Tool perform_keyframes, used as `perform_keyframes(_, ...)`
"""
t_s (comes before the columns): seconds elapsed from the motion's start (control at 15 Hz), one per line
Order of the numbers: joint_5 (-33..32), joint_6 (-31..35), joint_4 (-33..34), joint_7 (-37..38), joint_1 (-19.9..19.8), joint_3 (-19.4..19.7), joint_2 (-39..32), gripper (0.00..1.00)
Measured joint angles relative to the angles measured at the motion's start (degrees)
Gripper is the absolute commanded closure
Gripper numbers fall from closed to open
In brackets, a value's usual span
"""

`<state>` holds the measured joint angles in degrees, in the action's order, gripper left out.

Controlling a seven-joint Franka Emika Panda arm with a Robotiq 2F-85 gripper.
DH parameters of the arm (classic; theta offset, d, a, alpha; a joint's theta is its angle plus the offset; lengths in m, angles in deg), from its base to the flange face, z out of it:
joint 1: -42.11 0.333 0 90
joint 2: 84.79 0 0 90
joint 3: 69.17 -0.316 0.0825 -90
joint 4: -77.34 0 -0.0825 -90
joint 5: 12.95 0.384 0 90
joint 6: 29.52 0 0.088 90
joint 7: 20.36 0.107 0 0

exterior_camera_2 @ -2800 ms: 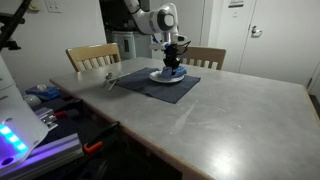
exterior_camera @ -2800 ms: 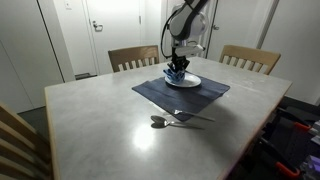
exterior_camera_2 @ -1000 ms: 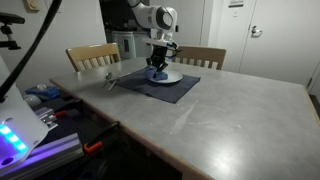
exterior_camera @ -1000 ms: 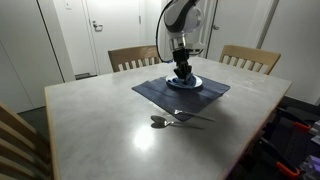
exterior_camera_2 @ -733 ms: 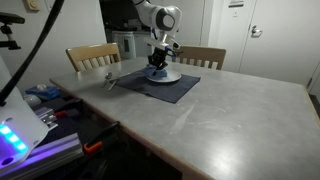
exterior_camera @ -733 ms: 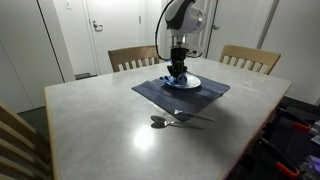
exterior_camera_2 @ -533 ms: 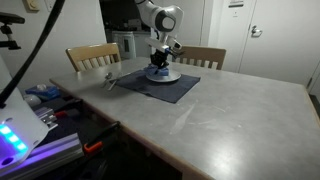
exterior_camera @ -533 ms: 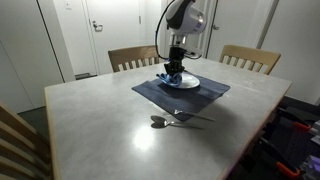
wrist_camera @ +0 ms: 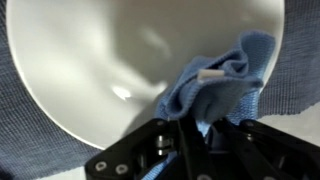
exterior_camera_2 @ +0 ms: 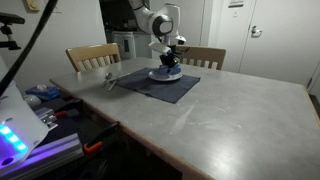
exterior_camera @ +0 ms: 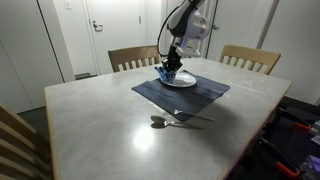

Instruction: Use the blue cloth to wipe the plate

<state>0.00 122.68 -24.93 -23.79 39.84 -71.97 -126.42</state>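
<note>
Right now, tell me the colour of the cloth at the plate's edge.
The cloth is medium blue; the wrist view shows it best.

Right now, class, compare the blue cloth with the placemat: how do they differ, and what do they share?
The blue cloth is bright blue; the placemat is dark navy. The blue cloth is bunched at the plate's edge; the placemat lies flat under the plate. The blue cloth is much smaller than the placemat. Both are blue fabric.

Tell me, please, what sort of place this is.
Probably a dining room: a large table, wooden chairs around it, and a white plate on a dark placemat with cutlery nearby.
</note>
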Motion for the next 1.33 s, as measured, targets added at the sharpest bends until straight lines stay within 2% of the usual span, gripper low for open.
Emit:
perform_keyframes(0.33, -15.1, -1.7, -1.4, 17.5, 10.7, 13.4, 0.7, 0.97)
perform_keyframes(0.47, -20.5, -6.2, -1.6, 21.5, 14.0, 16.9, 0.7, 0.97)
perform_keyframes(0.53, -22.3, -8.8, -1.5, 21.8, 14.7, 17.3, 0.9, 0.97)
perform_keyframes(0.67, -24.4, -13.3, -1.5, 20.4, 14.8, 16.6, 1.3, 0.97)
perform_keyframes(0.87, -25.0, -18.2, -1.6, 14.4, 13.7, 13.6, 2.4, 0.97)
perform_keyframes(1.13, -24.4, -22.8, -1.6, 4.6, 10.0, 7.8, 3.6, 0.97)
perform_keyframes(1.33, -20.9, -24.0, -1.6, -2.2, 6.5, 3.5, 4.2, 0.97)
